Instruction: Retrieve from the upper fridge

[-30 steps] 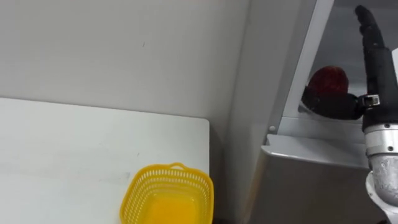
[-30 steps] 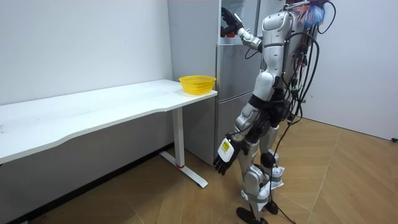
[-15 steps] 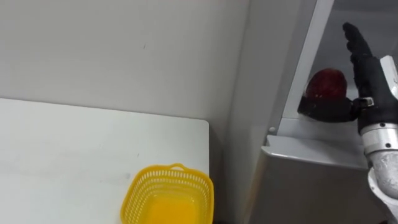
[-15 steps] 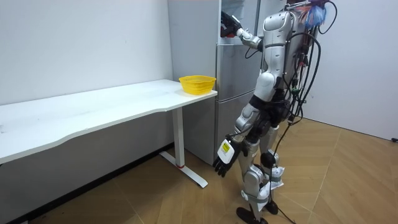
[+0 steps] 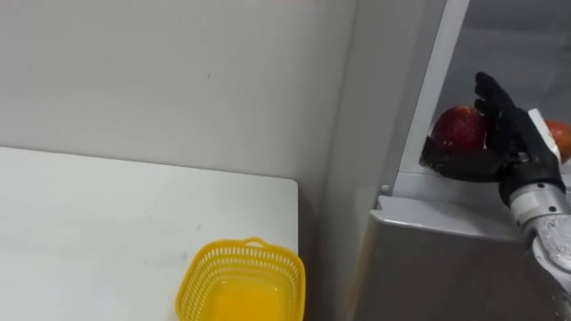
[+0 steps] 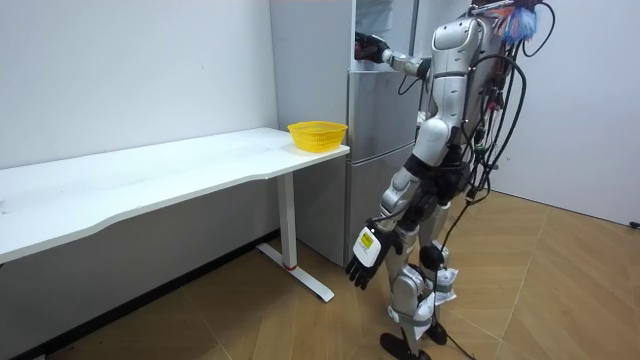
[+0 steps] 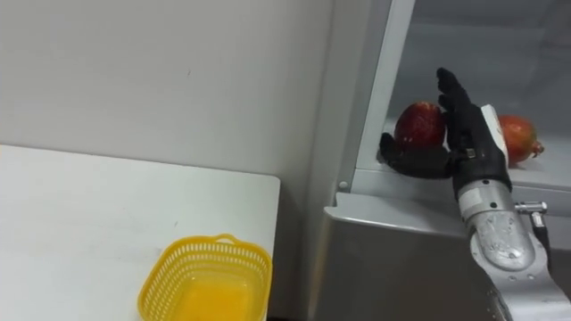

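On the upper fridge's shelf (image 7: 535, 174) sits a round dark-red fruit (image 5: 455, 130) (image 7: 417, 123). My right hand (image 5: 510, 143) (image 7: 467, 134) reaches into the compartment, open. Its straight fingers stand close against the fruit's right side, and the thumb lies in front of and below it. A second, orange-red fruit (image 7: 518, 137) lies just right of the hand. In the room view I stand before the grey fridge (image 6: 375, 150) with my right arm raised into it. My left hand (image 6: 363, 268) hangs open by my thigh.
A yellow mesh basket (image 5: 243, 246) (image 6: 317, 133) stands at the near right corner of the white table (image 5: 107, 214), left of the fridge. The fridge's upright frame (image 5: 428, 89) is just left of the fruit. The lower door's top (image 5: 446, 223) juts out under the shelf.
My right hand has come down and leftward from pointing up high to beside the dark-red fruit. The thumb stays in front of it. The left hand still hangs.
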You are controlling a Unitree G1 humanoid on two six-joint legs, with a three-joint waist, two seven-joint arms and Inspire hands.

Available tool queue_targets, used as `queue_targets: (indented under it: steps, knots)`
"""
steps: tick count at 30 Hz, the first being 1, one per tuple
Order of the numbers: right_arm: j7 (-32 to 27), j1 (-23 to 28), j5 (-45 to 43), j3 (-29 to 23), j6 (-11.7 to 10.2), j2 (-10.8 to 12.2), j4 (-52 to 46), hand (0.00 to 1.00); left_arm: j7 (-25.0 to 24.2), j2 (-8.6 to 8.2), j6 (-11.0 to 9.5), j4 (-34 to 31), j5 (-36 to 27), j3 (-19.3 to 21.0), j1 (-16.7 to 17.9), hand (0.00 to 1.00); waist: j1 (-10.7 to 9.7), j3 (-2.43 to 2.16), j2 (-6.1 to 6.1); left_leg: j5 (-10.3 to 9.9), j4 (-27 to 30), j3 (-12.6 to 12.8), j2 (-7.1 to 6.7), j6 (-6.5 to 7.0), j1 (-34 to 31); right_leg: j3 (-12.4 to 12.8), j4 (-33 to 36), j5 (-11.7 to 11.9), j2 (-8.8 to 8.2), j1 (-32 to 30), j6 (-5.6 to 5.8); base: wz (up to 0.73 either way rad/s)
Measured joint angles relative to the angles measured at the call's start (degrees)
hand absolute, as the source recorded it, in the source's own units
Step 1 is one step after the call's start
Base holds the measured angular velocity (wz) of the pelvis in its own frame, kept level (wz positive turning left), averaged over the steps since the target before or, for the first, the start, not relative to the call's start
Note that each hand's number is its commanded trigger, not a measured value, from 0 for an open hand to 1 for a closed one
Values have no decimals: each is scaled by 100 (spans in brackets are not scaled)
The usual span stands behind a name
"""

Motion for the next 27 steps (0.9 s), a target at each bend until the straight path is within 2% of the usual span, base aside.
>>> queue_targets:
  steps: [9,18,22,27]
  knots:
    - [184,-61,41,-62,145,-19,38,100,2,1,60,0,-9,0,8,0,-9,-27,-25,2,-2,-4,6,0,16,-26,4,3,5,38,-5,0]
    - [340,-189,25,-63,243,-25,55,100,7,0,62,-1,-2,-2,6,0,-16,-24,-44,2,-10,8,3,0,34,-21,-1,2,4,30,-4,0]
    - [298,-189,20,-59,285,-42,20,100,26,0,63,-1,-2,0,7,0,-15,-24,-44,2,-8,4,4,0,42,-23,-5,2,4,33,-3,0]
    - [-33,-70,-185,-5,296,-28,-320,100,20,9,55,-2,-33,66,-4,0,9,-20,-34,1,-24,34,9,-1,56,20,-9,2,13,18,-4,-3]
